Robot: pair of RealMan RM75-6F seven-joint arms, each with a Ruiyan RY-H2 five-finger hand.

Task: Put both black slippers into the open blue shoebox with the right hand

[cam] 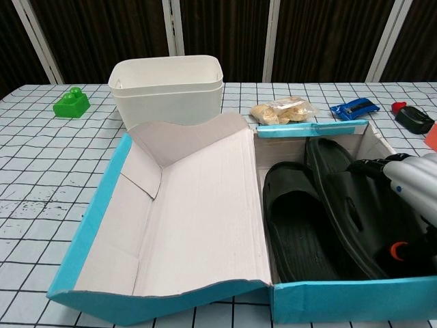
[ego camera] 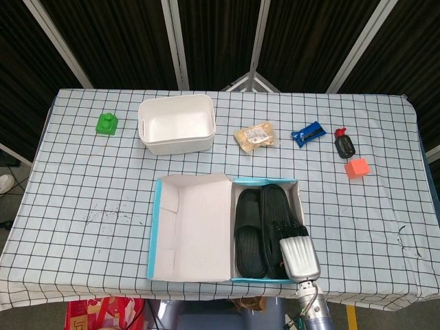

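Note:
The open blue shoebox [ego camera: 157, 227] [cam: 341, 311] stands near the table's front edge with its lid folded out to the left. Both black slippers lie inside, side by side. The left slipper [ego camera: 249, 230] [cam: 297, 219] lies flat. The right slipper [ego camera: 273, 216] [cam: 348, 201] is tilted up on its edge against the box's right wall. My right hand [ego camera: 297, 249] [cam: 410, 181] reaches into the box from the front, its dark fingers [ego camera: 289, 225] gripping that slipper's outer edge. My left hand shows in neither view.
A white tub [ego camera: 177, 124] [cam: 167, 89] stands behind the box, with a green block [ego camera: 106, 124] [cam: 71, 103] to its left. At the back right lie a snack bag [ego camera: 255, 136] [cam: 283, 109], a blue packet [ego camera: 307, 133] [cam: 353, 108], a black-and-red object [ego camera: 343, 144] [cam: 412, 117] and an orange cube [ego camera: 357, 168].

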